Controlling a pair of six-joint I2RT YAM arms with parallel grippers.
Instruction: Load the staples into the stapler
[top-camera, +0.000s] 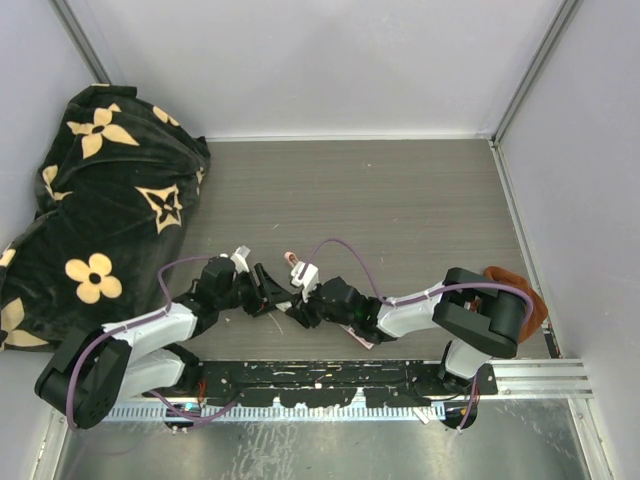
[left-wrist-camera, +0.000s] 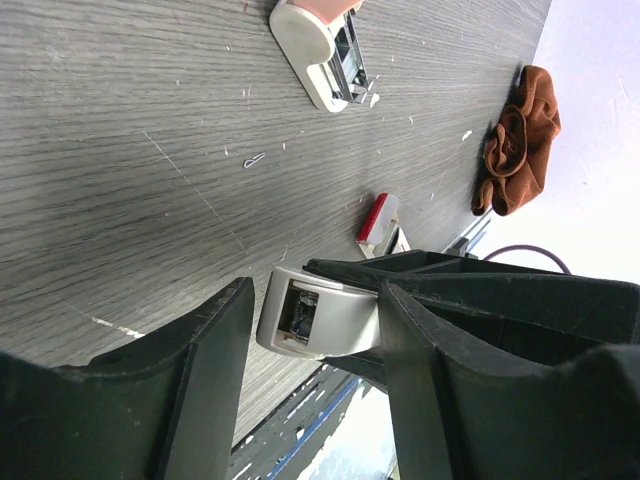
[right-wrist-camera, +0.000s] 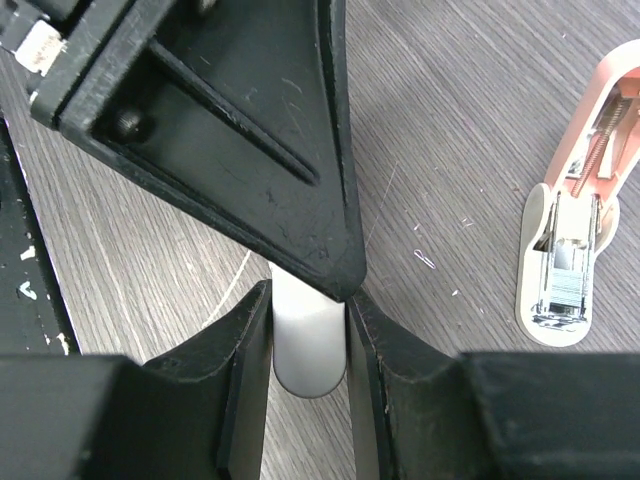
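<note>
While your right tool (right-wrist-camera: 308, 308) clamps the stapler (right-wrist-camera: 308, 352), your left tool (left-wrist-camera: 318, 296) straddles it half-open. Left wrist, unlike right, shows the red-labelled staple box (left-wrist-camera: 377, 218).

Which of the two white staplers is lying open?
The stapler free on the table, pink lid swung up, magazine exposed; the other is clamped in the right gripper.
</note>
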